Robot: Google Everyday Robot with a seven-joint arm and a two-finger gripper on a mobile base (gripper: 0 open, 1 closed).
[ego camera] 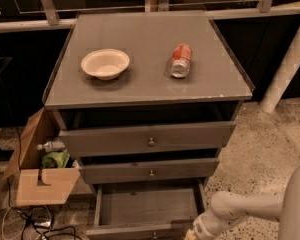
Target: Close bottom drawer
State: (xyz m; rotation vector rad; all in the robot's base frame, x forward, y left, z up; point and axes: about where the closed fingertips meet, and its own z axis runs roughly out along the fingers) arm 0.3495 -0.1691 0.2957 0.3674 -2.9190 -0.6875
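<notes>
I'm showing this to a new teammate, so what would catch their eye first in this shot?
The bottom drawer stands pulled far out of the grey cabinet, showing a bare inside. At its front right corner, low in the view, sits the robot's end effector. On the cabinet top rest a pale bowl at left and a red can on its side at right.
</notes>
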